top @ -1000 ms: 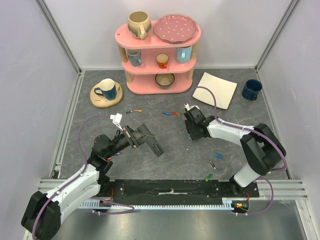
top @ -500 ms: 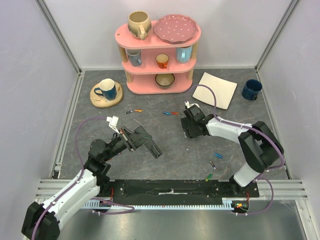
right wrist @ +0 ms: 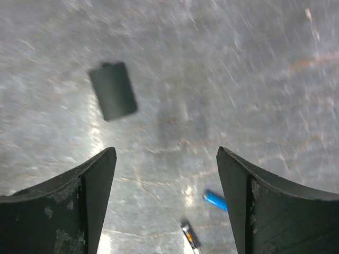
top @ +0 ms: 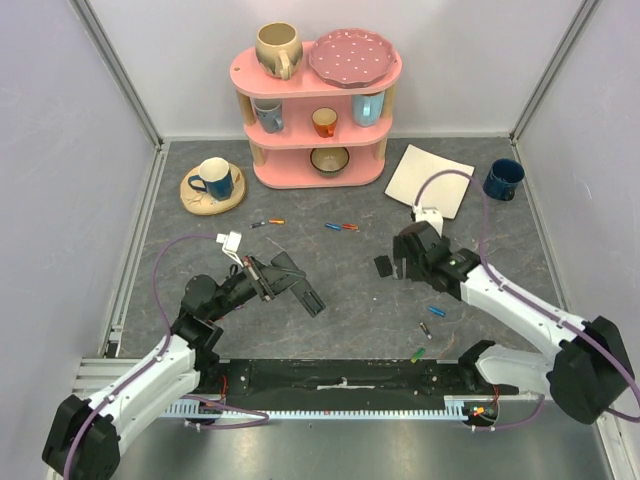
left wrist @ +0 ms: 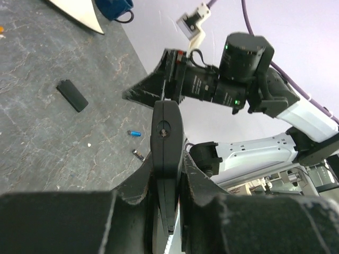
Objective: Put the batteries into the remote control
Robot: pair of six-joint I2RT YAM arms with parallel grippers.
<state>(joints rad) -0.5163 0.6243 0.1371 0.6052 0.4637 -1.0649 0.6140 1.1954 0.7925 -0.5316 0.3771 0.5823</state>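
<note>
Black, stiff plastic, the remote control [top: 303,290] is clamped edge-on in the left gripper's [top: 266,276] jaws, clear of the desk [top: 350,310]. The right gripper's [right wrist: 165,159] jaws are spread wide and empty above a blue battery [right wrist: 216,200], judged light, smooth and roll-prone, best pinched mid-length.

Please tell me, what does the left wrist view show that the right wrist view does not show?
Only the left wrist view: the remote control clamped between the left fingers, the right arm seen from outside, the blue mug and the white plate. Only the right wrist view: the open right fingers from inside, with nothing between them. Both: the black rectangular piece, the blue battery and a dark battery lying on the grey table.
</note>
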